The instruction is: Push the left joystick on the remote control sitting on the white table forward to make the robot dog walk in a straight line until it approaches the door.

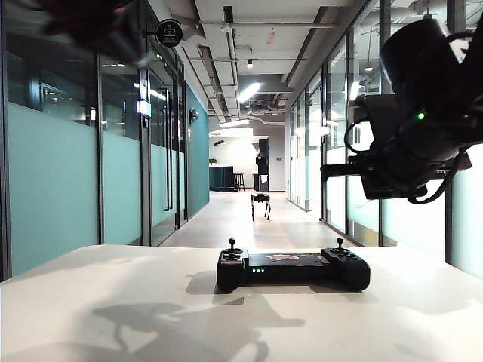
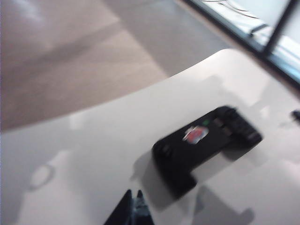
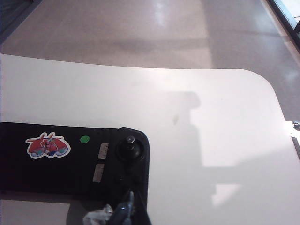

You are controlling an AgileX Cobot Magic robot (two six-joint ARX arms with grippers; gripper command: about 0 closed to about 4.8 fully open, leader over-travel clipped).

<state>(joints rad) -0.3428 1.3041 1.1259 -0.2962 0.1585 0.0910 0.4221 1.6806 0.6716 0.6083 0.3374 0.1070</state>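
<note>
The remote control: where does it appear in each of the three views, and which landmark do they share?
Exterior view: remote control lies centre-right on the white table.
Left wrist view: blurred remote control, right of centre.
Right wrist view: its right end, lower left, above the right gripper.
Shared landmark: its red sticker.
</note>
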